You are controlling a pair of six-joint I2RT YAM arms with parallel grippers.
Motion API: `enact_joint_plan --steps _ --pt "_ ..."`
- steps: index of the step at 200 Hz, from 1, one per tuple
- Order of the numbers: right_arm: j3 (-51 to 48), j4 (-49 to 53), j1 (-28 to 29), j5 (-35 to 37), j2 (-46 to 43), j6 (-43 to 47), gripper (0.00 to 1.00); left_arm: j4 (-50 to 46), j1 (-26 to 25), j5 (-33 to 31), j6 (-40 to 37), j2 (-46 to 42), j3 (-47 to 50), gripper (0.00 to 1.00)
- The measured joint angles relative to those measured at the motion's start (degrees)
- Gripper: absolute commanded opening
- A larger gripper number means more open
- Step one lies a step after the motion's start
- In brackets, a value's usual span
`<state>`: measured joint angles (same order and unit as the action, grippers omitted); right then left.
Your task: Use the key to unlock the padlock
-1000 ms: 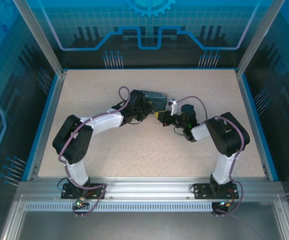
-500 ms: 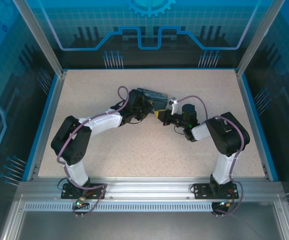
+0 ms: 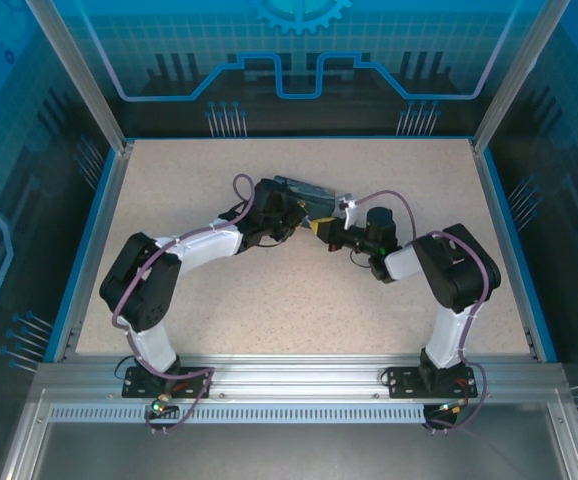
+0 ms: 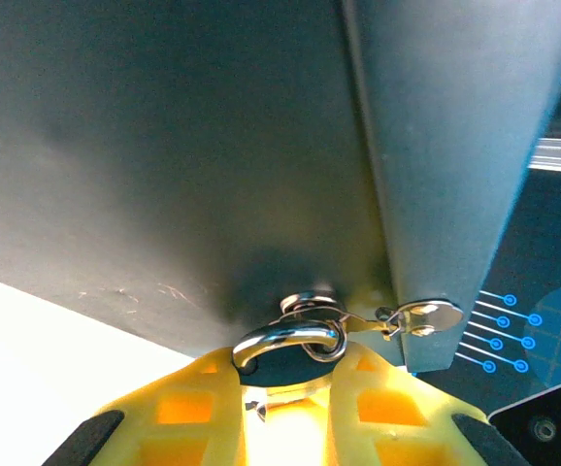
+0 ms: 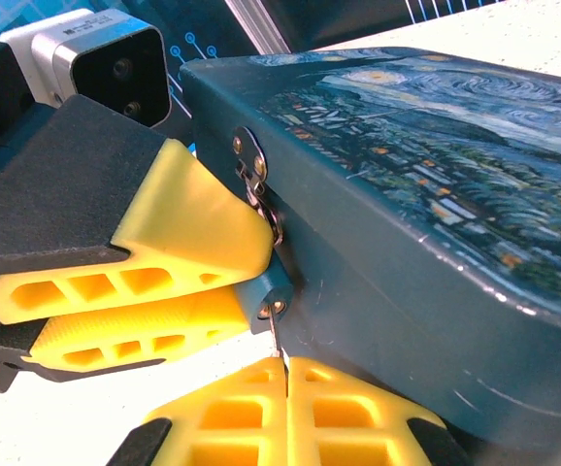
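A dark-blue tin box (image 3: pixel 307 190) with a swirly night-sky painting is held up over the speckled beige table (image 3: pixel 269 285), and a lil silvery hasp (image 5: pixel 247 163) is riveted to its side.

Even bright overhead light; both wrist views stay fairly sharp close up.

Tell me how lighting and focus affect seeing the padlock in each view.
Left wrist: tin box wall dark with shadow, padlock shackle glinting sharply, table blown out white. Right wrist: bright and crisp on padlock and key. Top external: even light, padlock too small to resolve.
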<state>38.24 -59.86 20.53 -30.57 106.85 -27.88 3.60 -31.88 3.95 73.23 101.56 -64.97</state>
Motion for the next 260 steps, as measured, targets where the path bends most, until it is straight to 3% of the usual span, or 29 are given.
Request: enact_joint_plan --steps 28,54,260 --pt "0.0 -0.6 -0.6 -1.1 0.0 0.7 0.0 1.1 0.1 0.7 0.4 -0.1 0.3 0.1" --pt "0.0 0.2 -0.9 -2.2 -0.2 2.0 0.0 1.5 0.1 1.1 0.4 -0.1 0.6 0.01" --pt "2.0 12.1 -0.7 -1.8 -4.4 8.9 0.0 2.3 0.5 3.0 0.3 -0.1 1.8 0.01"
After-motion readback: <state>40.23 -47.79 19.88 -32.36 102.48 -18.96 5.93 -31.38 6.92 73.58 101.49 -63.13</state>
